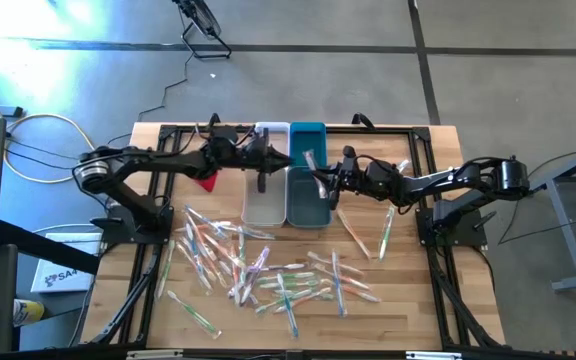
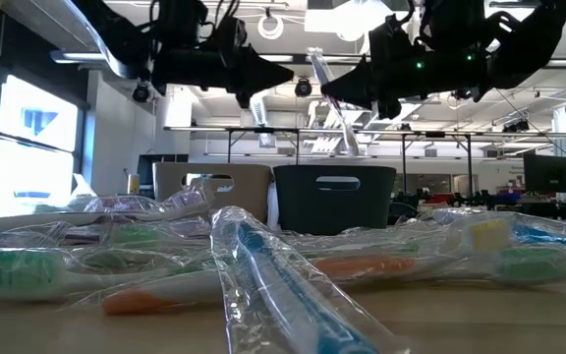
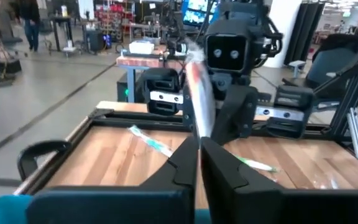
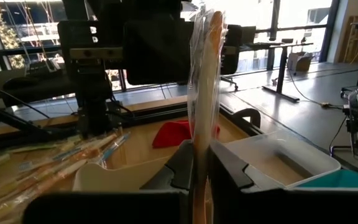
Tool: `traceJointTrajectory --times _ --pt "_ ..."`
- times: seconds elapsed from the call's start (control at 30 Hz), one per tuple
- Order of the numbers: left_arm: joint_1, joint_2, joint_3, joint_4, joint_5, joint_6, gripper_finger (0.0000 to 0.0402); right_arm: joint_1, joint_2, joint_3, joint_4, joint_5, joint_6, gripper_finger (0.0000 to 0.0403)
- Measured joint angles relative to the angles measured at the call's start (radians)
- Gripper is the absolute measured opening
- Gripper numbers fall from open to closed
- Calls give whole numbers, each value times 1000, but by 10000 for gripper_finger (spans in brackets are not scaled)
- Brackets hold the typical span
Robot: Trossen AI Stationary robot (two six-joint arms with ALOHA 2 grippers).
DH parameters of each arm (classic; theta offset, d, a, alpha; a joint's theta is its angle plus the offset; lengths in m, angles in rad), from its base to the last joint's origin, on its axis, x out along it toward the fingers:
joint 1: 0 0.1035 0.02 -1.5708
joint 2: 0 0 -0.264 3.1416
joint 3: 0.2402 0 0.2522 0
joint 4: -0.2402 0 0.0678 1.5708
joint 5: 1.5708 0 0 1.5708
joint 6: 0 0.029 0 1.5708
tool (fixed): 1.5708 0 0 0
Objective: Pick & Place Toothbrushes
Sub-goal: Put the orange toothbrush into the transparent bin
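Many wrapped toothbrushes [image 1: 258,270] lie scattered on the near half of the wooden table and fill the front of the low view [image 2: 263,265]. My right gripper [image 1: 320,180] hovers over the teal bin [image 1: 308,210], shut on one wrapped toothbrush [image 4: 205,74]. That toothbrush also shows in the low view [image 2: 332,108]. My left gripper [image 1: 284,160] is shut and holds nothing. It hangs above the white bin [image 1: 265,195], its tips [image 3: 199,149] facing the right gripper a short way off. My right gripper pinches the toothbrush between its two fingers [image 4: 182,162], on the wrapped handle [image 4: 202,134] at about mid length. The fingers come level from the table's right and lie across it. The brush stands nearly upright, slightly tilted, lifted clear above the teal bin.
The white and teal bins stand side by side at the table's middle, toward the far edge. A red cloth [image 1: 206,182] lies left of the white bin, under the left arm. Three more toothbrushes [image 1: 368,232] lie right of the teal bin. Black frame rails border the table.
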Motion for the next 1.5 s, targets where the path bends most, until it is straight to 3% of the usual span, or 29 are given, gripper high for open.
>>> traceJointTrajectory --times 0.3,0.53,0.7,1.5 --pt "-32 64 82 1 34 -27 136 0 0 0 -6 1 -27 20" --pt "-74 64 100 0 -19 -28 186 1 0 0 -5 2 -48 20" --pt "-72 64 100 -49 -93 -31 191 8 0 0 -4 2 -52 20" --pt "-106 64 100 -19 -85 -28 191 38 20 1 44 -6 -72 19"
